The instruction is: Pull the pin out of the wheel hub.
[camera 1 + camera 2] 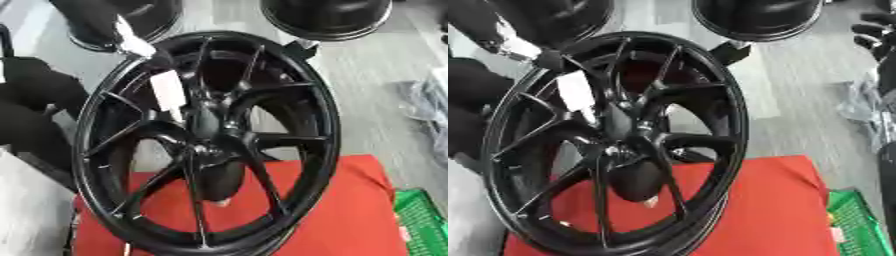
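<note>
Wheel hub [206, 145] lies face-up above red table [350, 210]. Left robot hand [131, 42] at upper-left rim, fingers unclear. Pin: possibly the pale tip [222, 201] low, well below that hand.

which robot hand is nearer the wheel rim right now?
Left. The left robot hand is at the black wheel's upper-left rim. The right robot hand shows only at the right eye view's upper right edge, apart from the wheel.
</note>
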Robot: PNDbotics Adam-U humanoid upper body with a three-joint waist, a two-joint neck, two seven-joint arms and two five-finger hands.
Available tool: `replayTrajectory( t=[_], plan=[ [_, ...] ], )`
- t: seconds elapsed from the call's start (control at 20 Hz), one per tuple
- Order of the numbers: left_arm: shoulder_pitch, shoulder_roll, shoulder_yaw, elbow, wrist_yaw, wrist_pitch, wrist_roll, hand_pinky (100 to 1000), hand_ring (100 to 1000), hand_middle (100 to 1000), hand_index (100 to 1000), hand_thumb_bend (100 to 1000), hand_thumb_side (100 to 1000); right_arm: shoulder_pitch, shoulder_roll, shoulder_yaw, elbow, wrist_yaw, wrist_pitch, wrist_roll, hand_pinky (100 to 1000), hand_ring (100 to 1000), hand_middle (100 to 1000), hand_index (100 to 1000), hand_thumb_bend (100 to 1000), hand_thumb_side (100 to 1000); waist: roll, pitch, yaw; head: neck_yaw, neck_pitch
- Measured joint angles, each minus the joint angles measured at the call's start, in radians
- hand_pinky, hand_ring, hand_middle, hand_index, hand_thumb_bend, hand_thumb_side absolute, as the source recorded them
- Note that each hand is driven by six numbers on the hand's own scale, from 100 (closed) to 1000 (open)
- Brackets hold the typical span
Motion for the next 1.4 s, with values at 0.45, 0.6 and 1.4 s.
replayTrajectory(
  t=[0.45,0.6,1.4],
  plan=[
    [0.002,0.000,-0.007,-0.001,0.000,0.000,0.000,915,884,809,856,569,541,0.004,0.000,0.000,0.000,0.000,0.000,0.000,798,695,634,782,100,671,0.003,-0.001,0.000,0.000,0.000],
    [0.003,0.000,-0.012,-0.001,0.000,0.000,0.000,915,884,809,856,572,537,0.005,0.000,0.000,0.000,0.000,0.001,0.001,798,695,634,782,100,671,0.003,-0.001,0.000,0.000,0.000],
    [0.009,0.008,-0.033,0.003,-0.051,-0.003,-0.001,906,871,775,728,576,733,0.007,0.000,0.000,0.000,0.000,0.004,0.001,798,695,634,783,100,672,0.006,-0.003,-0.001,0.003,0.000]
  ],
)
